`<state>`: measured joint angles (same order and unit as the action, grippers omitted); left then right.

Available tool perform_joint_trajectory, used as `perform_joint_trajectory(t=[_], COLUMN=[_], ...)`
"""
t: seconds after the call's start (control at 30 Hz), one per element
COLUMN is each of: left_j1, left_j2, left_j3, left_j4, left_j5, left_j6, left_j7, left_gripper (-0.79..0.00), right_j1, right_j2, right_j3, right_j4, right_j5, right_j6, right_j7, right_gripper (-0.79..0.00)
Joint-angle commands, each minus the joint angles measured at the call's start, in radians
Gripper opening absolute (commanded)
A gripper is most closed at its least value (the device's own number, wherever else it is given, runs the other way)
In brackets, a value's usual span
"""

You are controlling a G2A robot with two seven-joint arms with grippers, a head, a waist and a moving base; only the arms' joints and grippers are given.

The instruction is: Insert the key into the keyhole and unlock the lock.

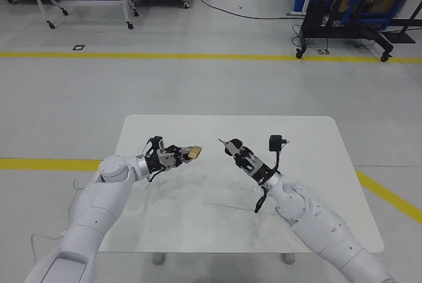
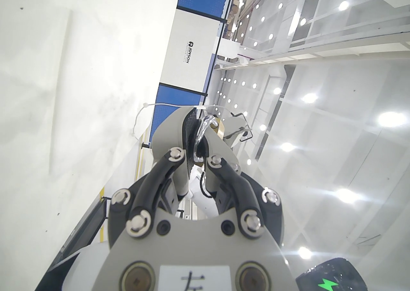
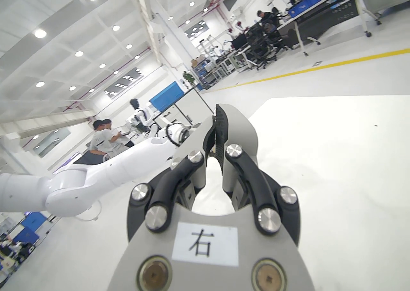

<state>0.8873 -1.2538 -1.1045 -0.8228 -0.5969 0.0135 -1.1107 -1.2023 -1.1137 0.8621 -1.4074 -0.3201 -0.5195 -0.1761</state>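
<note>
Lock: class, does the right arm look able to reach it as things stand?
Probably yes: the left fingers hold the lock out toward the right fingers, with nothing between them.

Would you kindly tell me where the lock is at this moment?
In the top view, the lock is clamped in the left pincer over the white table, a short gap away from the right pincer facing it.

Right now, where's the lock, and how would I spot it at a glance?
Look at the white table in the middle of the floor, then at the left gripper held above it. The lock is the small brass-coloured block pinched at its tip, the only golden thing among white and black parts.
</note>
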Motion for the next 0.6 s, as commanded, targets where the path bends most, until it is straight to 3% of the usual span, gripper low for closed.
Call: perform_joint_trajectory(t=[0.0, 0.1, 0.2, 0.57], left_j1=[0.007, 0.014, 0.02, 0.022], left_j2=[0.002, 0.004, 0.005, 0.009], left_j3=[0.002, 0.007, 0.009, 0.005], left_j4=[-0.018, -0.04, -0.057, -0.065], left_j5=[0.014, 0.035, 0.048, 0.045], left_j6=[0.0, 0.015, 0.033, 0.055], left_j7=[-0.001, 0.016, 0.026, 0.004], left_gripper=[-0.785, -0.785, -0.785, -0.785], right_j1=[-0.029, -0.057, -0.098, -0.125], right_j2=[-0.004, -0.009, -0.014, -0.014], right_j3=[-0.005, -0.003, 0.0, 0.008], right_j4=[-0.042, -0.117, -0.191, -0.237], right_j5=[0.018, -0.002, 0.004, 0.014], right_j6=[0.106, 0.314, 0.405, 0.431], right_j7=[0.016, 0.031, 0.017, 0.026], right_gripper=[-0.785, -0.785, -0.785, -0.785])
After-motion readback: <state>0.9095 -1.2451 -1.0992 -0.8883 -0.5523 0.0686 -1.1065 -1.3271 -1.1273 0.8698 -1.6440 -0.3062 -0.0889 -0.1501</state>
